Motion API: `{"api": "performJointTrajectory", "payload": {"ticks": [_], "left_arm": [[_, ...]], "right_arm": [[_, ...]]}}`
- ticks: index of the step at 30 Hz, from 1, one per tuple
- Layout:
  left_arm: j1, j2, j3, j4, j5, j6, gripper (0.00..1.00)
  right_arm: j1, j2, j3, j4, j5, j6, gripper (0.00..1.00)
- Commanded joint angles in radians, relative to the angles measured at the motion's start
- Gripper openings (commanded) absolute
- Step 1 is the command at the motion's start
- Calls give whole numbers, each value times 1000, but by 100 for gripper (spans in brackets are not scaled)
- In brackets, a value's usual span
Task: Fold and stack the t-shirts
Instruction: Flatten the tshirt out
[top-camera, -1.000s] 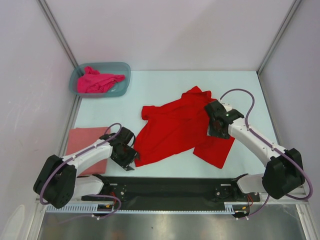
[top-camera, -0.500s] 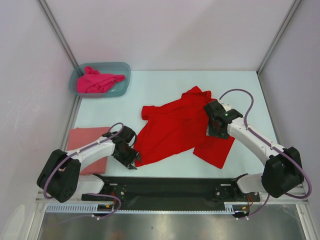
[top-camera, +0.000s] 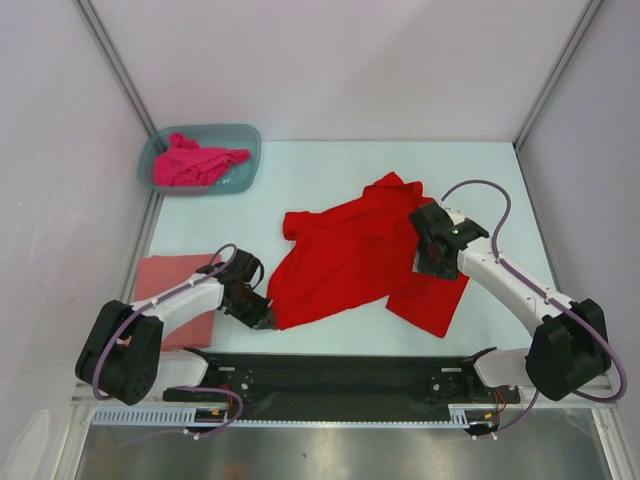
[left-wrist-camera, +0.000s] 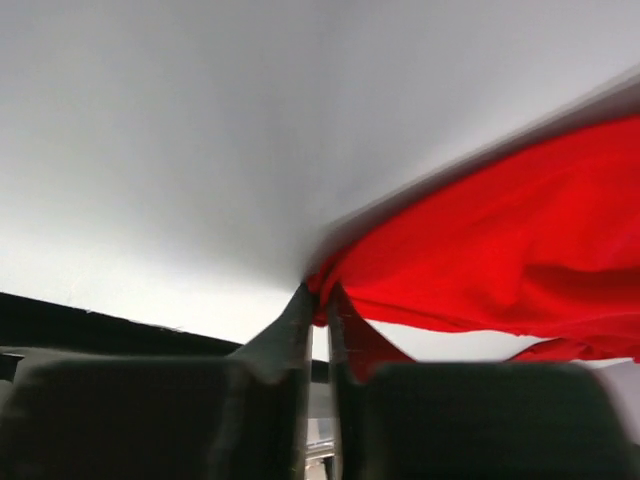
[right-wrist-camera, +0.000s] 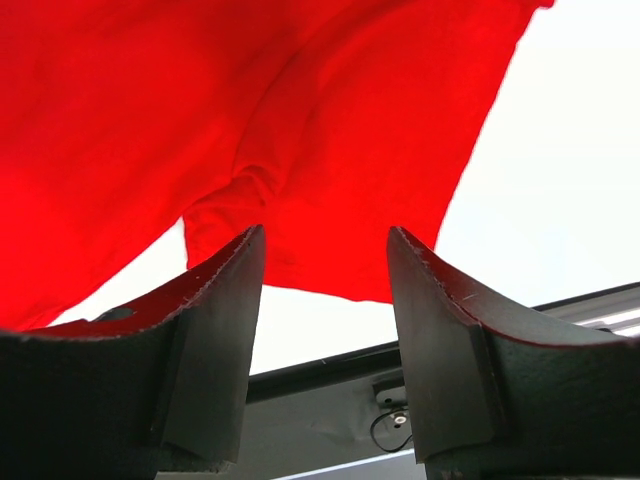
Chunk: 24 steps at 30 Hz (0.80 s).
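On your left, the folded dusty salmon-pink cloth t-shirt (top-camera: 172, 290) lies on the desk (top-camera: 330, 175), the crumpled magenta-pink t-shirt (top-camera: 190, 163) in the translucent blue-grey plastic tub (top-camera: 252, 150) behind it. Your left jaws pinch the near-left corner of the bright red cloth t-shirt (top-camera: 345, 255) spread mid-desk; your right jaws stand wide at its right side.

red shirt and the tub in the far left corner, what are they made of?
Red t-shirt: soft cloth, probably a knit, with a matte finish. It lies limp in creases and folds.
Tub: looks like translucent blue-grey plastic with a faint sheen. It has a smooth rigid rim and tinted, see-through walls.
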Motion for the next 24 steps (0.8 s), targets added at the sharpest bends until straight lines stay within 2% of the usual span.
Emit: {"api": "performJointTrajectory", "payload": {"ticks": [1,3,4,8,11,17,24], "left_arm": [[49,50,-5,52,-186,96,3],[57,64,43,20,-242,148,0],[58,65,75,6,-275,220,0],[60,47,256,-90,-452,375,0],[60,9,319,-91,-509,473,0],[63,44,368,-12,-458,651,0],[70,76,391,89,-405,812,0]], "right_arm": [[-4,-28,-33,-11,-31,28,58],[-22,-19,-60,-2,-86,36,59],[-34,-16,-97,9,-106,41,58],[-140,1,-184,104,-189,50,48],[-206,29,-229,130,-217,45,43],[-243,119,-218,241,-202,-4,39],[-226,389,-42,284,-136,-94,39]]}}
